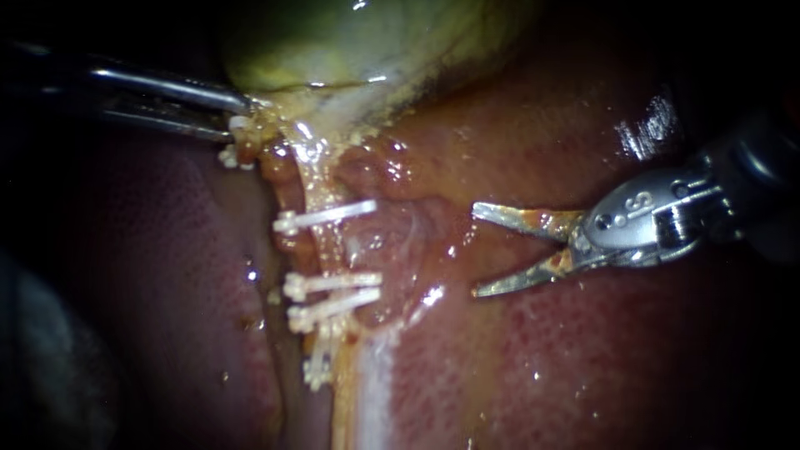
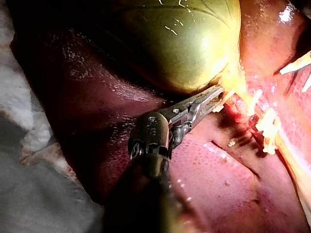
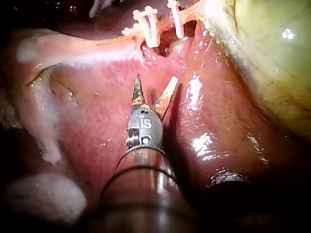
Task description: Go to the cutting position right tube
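The green-yellow gallbladder (image 1: 358, 42) lies at the top, and its neck narrows into a yellowish tube (image 1: 321, 242) running down over the liver (image 1: 583, 358). Three white clips (image 1: 325, 217) (image 1: 333, 282) (image 1: 333, 307) cross this tube, and a further one (image 1: 317, 371) sits lower. I cannot tell which strand is the right tube. My left instrument (image 1: 237, 117) is shut on tissue at the gallbladder's neck (image 2: 228, 90). My right instrument (image 1: 477, 250) has thin blades standing open, tips pointing at the clips from their right, apart from them. In the right wrist view the blades (image 3: 154, 85) sit short of the clips (image 3: 150, 26).
A pale whitish band (image 1: 371, 392) runs down the liver below the clips. A wet liver fold (image 1: 650, 125) rises behind the right instrument. Grey cloth (image 2: 29, 194) lies beside the liver in the left wrist view.
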You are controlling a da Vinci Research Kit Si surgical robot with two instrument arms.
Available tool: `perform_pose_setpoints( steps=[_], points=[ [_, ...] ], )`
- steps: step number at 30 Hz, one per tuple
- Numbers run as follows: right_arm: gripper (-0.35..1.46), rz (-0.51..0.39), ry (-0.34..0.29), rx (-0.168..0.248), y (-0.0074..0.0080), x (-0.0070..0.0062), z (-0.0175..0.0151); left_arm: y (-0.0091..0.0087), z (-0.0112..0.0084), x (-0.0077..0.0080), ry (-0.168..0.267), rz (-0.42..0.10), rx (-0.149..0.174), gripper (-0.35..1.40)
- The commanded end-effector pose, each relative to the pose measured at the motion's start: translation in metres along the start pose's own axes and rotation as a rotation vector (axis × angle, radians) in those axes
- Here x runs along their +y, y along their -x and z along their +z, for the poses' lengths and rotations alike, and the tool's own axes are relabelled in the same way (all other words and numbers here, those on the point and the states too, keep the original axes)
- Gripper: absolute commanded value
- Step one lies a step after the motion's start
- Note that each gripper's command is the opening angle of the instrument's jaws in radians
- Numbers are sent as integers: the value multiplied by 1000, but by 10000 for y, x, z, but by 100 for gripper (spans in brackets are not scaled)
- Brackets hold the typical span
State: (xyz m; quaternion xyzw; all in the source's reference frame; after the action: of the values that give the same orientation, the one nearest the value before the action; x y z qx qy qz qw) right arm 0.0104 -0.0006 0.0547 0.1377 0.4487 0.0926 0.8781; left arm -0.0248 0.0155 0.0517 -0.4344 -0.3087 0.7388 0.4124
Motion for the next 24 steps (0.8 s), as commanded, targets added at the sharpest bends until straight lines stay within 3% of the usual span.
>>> perform_pose_setpoints(
  steps=[1,3,10,17,24],
  points=[
    [145,0,-2,4,0,0,0,-1,-2,1,0,2,1,-35],
    [145,-5,-9,10,-2,-1,3,-2,-2,2,-1,1,1,-35],
    [140,128,-88,48,-13,-12,26,-1,0,2,-2,2,2,-35],
    [131,269,-173,20,-16,-24,62,2,2,3,-5,2,3,-35],
    [131,352,-243,23,-22,-20,91,4,5,6,-8,3,4,-35]
  ],
)
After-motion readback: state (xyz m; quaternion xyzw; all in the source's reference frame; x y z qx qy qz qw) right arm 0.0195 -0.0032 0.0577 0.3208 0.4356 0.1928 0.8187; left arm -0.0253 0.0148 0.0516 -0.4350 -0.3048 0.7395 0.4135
